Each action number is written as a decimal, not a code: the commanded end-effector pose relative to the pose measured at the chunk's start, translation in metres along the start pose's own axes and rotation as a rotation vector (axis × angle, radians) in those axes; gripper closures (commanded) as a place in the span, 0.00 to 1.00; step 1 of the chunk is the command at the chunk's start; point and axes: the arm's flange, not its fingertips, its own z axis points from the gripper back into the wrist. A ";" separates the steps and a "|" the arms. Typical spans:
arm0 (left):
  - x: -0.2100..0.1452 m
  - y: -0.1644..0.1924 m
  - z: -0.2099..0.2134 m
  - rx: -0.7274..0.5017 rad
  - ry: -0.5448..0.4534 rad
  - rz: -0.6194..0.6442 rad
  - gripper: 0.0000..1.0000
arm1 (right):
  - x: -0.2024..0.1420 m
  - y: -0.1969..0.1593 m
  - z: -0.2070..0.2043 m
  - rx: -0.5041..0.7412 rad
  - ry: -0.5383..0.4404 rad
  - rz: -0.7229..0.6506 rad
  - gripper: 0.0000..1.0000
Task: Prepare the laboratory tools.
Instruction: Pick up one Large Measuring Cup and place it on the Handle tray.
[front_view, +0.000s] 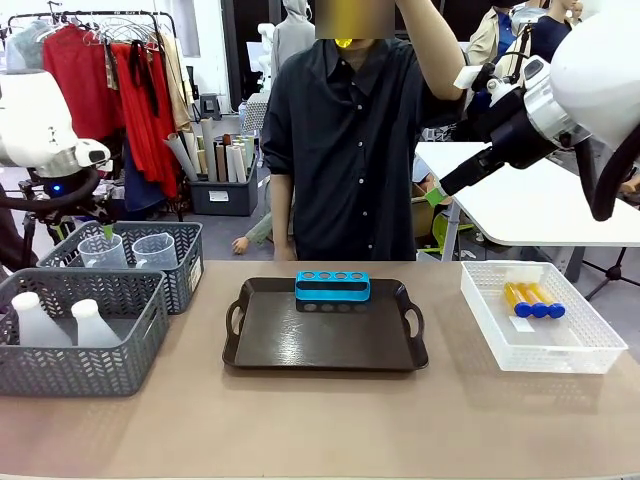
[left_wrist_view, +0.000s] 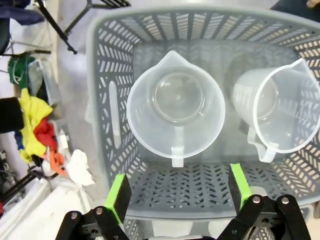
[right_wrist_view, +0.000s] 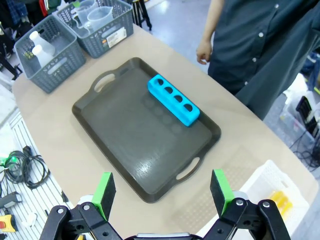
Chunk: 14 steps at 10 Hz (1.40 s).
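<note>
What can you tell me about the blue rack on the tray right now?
The small blue holed rack is a bright blue oblong block with rounded corners that looks like plastic. It has four round holes in a row along its top, and none of them holds a tube. It sits flat, holes up, near the far edge of the dark brown tray, with its long side running along that edge. Only the tray touches it.

No legible text, label (right_wrist_view: 116, 36) on grey basket (right_wrist_view: 97, 46) too small, beaker (left_wrist_view: 277, 107) graduations blurred
</note>
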 end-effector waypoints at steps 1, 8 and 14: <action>0.000 0.000 -0.007 0.026 0.047 0.016 0.00 | 0.001 0.000 0.000 0.010 -0.006 -0.008 0.00; 0.004 0.000 -0.056 0.034 0.021 -0.035 0.00 | 0.001 0.000 0.000 0.010 -0.006 -0.008 0.00; -0.001 0.001 -0.073 -0.004 0.049 -0.045 0.00 | 0.001 0.000 0.000 0.010 -0.006 -0.008 0.00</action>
